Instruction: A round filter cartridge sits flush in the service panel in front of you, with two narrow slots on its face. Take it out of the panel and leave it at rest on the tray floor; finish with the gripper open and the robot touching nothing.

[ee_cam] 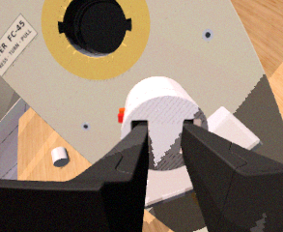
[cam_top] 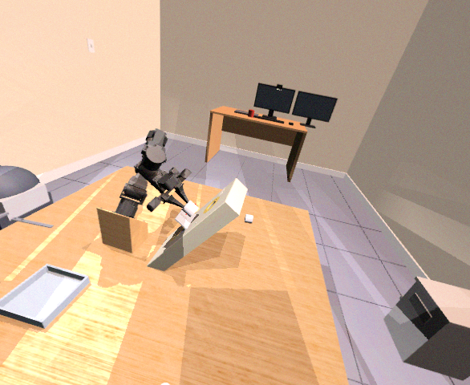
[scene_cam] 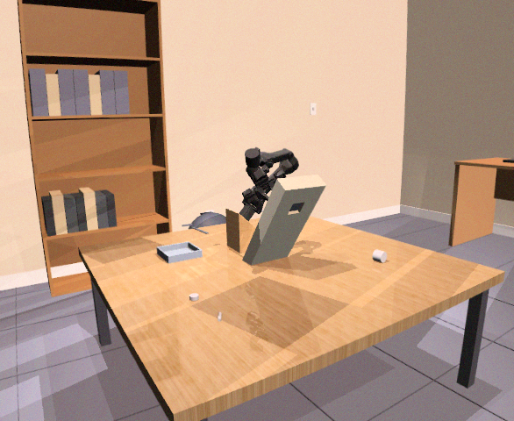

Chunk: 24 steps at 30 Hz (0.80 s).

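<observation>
Cartridge (ee_cam: pixel 159 108) sat pinched in the tool (ee_cam: pixel 164 134), clear of the open yellow-ringed socket (ee_cam: pixel 98 21) ahead on the tilted panel (cam_top: pixel 210 217); best carried level and slow, grip unrelaxed, to the tray (cam_top: pixel 3 305) well off to the side.

Walls: peach (scene_cam: pixel 248 67) at centre, grey-brown (scene_cam: pixel 470 90) at right.
Floor: grey tiles (scene_cam: pixel 35 353).
Furniture: bookshelf (scene_cam: pixel 94 136) upper left; desk (cam_top: pixel 256 132) with two monitors (cam_top: pixel 293 103).
</observation>
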{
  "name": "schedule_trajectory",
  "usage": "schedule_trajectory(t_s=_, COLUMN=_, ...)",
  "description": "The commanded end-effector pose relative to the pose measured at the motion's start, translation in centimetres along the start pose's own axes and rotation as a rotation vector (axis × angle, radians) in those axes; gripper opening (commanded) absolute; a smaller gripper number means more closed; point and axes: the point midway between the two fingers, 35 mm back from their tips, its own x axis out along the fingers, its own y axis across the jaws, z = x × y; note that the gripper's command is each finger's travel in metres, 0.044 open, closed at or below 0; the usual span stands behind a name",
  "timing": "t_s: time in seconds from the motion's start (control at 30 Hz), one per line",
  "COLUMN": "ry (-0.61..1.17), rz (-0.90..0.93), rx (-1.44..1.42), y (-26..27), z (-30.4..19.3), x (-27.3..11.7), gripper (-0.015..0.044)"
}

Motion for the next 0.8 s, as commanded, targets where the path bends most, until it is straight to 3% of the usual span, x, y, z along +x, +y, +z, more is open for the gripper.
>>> schedule_trajectory(t_s=0.0, ry=0.001, rz=0.000, rx=0.001, y=0.0, z=0.0, x=0.0, gripper=0.0095)
schedule_trajectory(t_s=0.37, ry=-0.003, rz=0.005, rx=-0.011, y=-0.2, z=-0.4, x=0.0, gripper=0.0095)
schedule_trajectory(t_s=0.6, ry=-0.003, rz=0.006, rx=-0.012, y=3.7, z=5.2, x=-0.8, gripper=0.0095)
schedule_trajectory(t_s=0.73, ry=-0.003, rz=0.006, rx=-0.012, y=4.2, z=5.7, x=-0.9, gripper=0.0095)
schedule_trajectory(t_s=0.77, ry=-0.004, rz=0.005, rx=-0.013, y=4.2, z=5.8, x=-1.0, gripper=0.0121)
